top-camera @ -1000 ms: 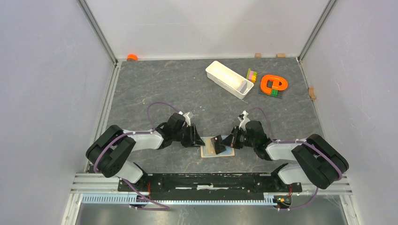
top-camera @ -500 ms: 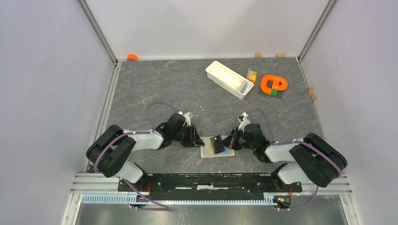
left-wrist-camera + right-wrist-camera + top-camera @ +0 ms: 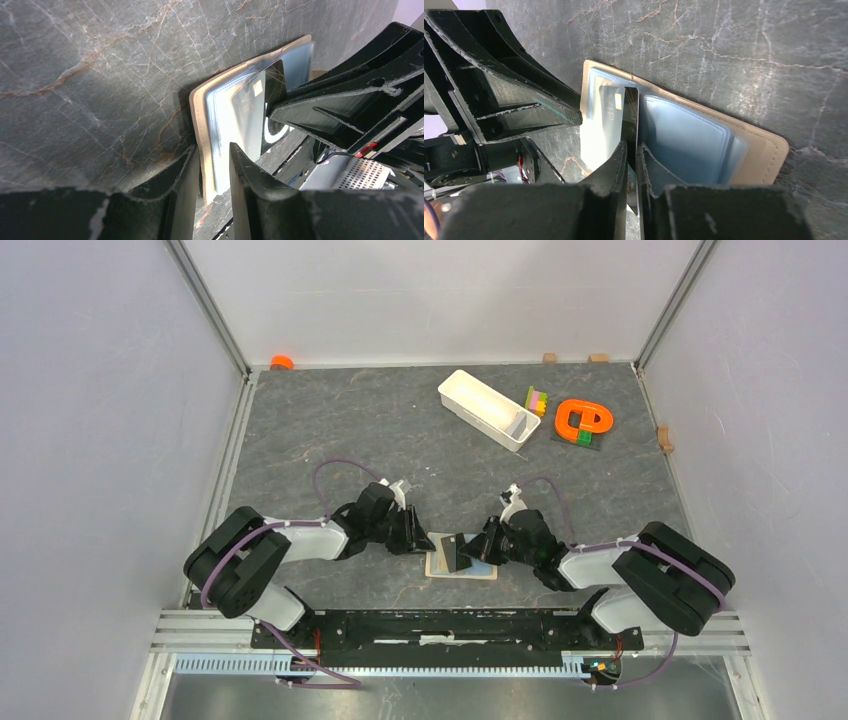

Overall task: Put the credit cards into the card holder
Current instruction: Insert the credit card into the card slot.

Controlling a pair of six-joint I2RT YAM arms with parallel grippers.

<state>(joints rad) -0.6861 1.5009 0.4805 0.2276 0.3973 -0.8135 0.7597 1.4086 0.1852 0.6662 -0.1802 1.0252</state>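
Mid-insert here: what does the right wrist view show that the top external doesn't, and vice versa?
Right wrist only: the gold chip on the pale card lying inside the card holder. Top external only: the white tray, the orange piece and the coloured blocks farther back. Both: the black card held on edge by the right gripper, and the open card holder, with the left gripper and right gripper meeting over it.

Marbled table (image 3: 330,430) bears card holder (image 3: 478,571), white tray (image 3: 478,415).
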